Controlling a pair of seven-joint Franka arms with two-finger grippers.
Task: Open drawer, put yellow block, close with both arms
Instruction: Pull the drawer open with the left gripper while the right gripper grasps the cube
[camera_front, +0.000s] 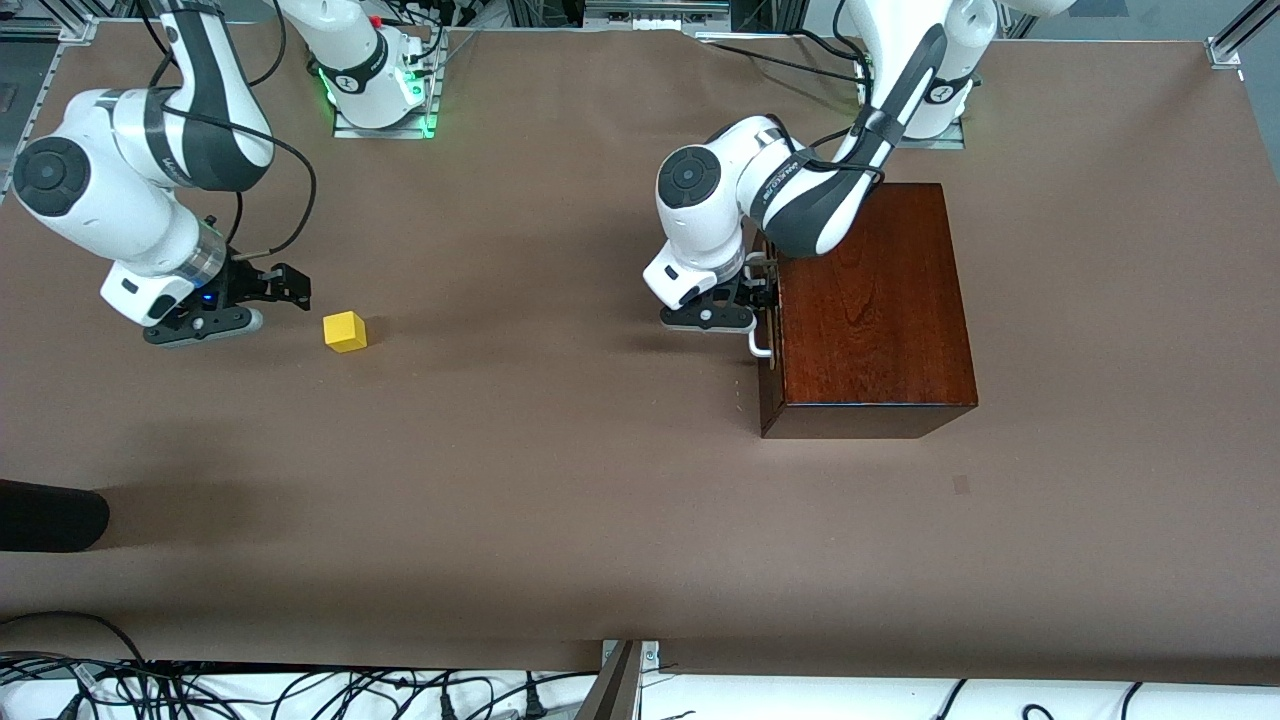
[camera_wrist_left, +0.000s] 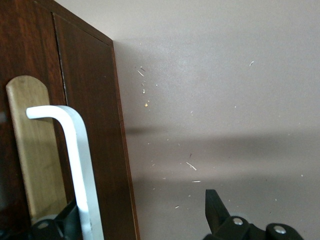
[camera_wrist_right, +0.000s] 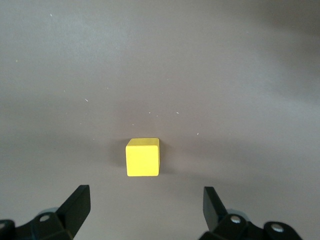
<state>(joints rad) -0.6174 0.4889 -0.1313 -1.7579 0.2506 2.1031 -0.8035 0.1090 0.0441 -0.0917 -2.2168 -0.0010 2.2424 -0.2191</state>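
Now the right tool (camera_wrist_right: 145, 210), fingers spread, is still well above the table, moving toward the yellow block (camera_front: 345, 331); left tool (camera_front: 748, 296) spread around the drawer handle (camera_wrist_left: 75, 165).

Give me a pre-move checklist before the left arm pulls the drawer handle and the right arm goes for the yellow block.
1. Left gripper at the handle, jaws open around it: ok.
2. Handle gripped: not ok, nothing is clamped yet.
3. Drawer shut flush in the wooden box: ok.
4. Right gripper lined up on the yellow block, jaws open: ok.
5. Block resting free on the table: ok.
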